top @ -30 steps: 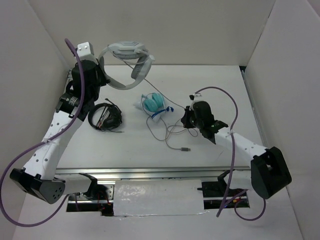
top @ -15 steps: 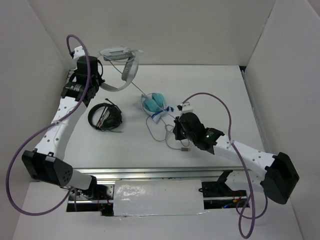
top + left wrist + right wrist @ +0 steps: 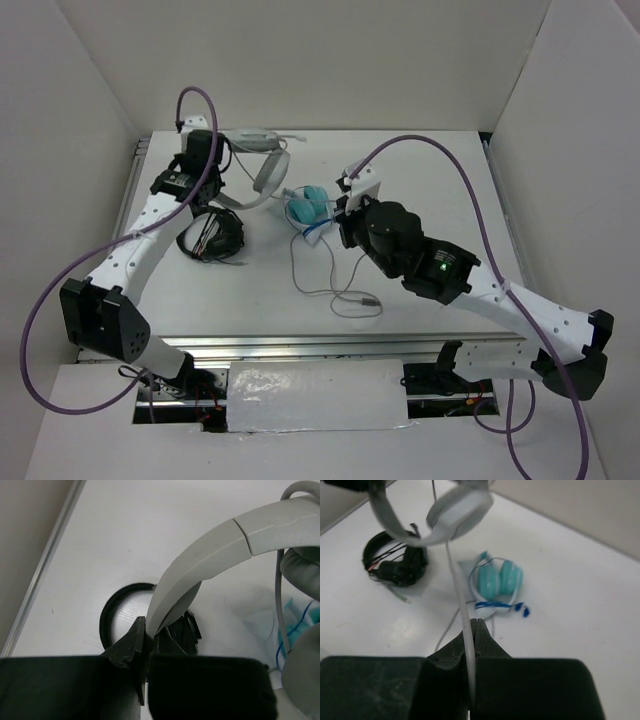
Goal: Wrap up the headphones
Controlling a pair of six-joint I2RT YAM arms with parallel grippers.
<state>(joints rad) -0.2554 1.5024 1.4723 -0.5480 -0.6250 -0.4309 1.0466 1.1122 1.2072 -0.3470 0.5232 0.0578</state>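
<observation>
Above the tabletop's (image 3: 250, 290) far left, the headphones (image 3: 262, 165) hang from the left hand (image 3: 225, 163). In the left wrist view, that hand is clamped on the headband (image 3: 210, 555). In the right wrist view, the right hand (image 3: 472, 630) pinches the thin cable (image 3: 456, 580).

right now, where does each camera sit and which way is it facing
top external: above and behind the arms, looking down on the table; both arms show, bases at the bottom.
left wrist: on the left arm, facing down past the left jaws, shut on the white headphones, to the black headset.
right wrist: on the right arm, facing forward along the right jaws, shut on the grey cable, towards the teal headphones.
shared: both wrist views show the white headphones and black headset.
</observation>
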